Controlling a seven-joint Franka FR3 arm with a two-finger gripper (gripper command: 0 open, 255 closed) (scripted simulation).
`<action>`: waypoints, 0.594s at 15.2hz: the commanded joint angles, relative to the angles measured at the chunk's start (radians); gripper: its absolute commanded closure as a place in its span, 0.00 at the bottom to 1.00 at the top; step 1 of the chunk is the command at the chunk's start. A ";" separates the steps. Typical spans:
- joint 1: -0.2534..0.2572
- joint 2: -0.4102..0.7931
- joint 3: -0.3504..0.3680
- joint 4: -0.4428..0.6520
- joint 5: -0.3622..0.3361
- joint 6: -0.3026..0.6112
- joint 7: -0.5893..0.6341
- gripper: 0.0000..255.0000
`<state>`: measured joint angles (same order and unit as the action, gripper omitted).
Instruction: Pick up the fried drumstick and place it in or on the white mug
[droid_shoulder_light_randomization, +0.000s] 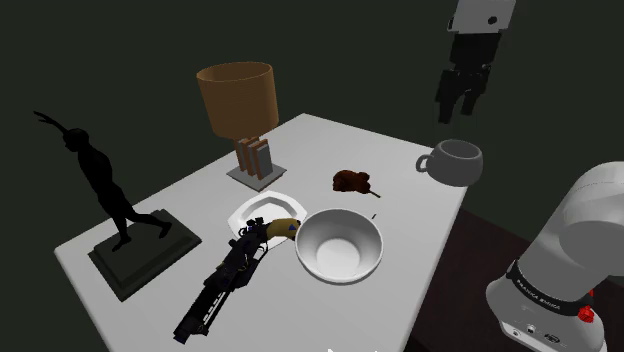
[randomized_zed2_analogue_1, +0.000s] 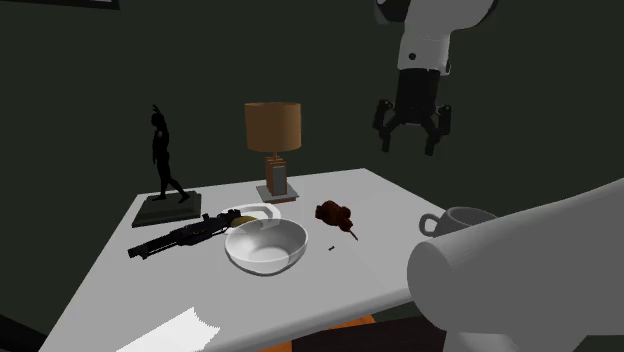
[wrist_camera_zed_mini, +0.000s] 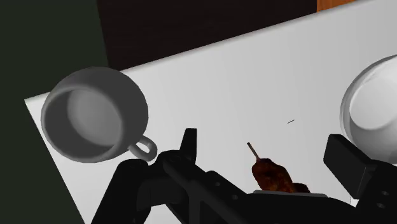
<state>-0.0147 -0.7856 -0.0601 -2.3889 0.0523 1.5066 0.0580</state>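
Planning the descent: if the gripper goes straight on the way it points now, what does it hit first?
Probably the fried drumstick, which sits between the fingers of the open gripper in the wrist view; otherwise the white table right beside it. Depth is unclear.

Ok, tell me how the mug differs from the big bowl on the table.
The mug has a side handle; the bowl has none. The bowl is wider and shallower, the mug narrower and deeper. The mug looks grey and stands close to an edge of the table, while the whiter bowl sits nearer the middle. Both stand upright and empty.
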 joint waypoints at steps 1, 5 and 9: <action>0.000 0.000 0.000 0.000 0.000 0.000 0.000 0.00; 0.026 -0.007 0.031 -0.130 0.002 0.208 -0.023 0.00; 0.055 0.023 0.063 -0.237 0.004 0.430 -0.043 0.00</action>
<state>0.0322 -0.7609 -0.0071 -2.5857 0.0550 1.8713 0.0187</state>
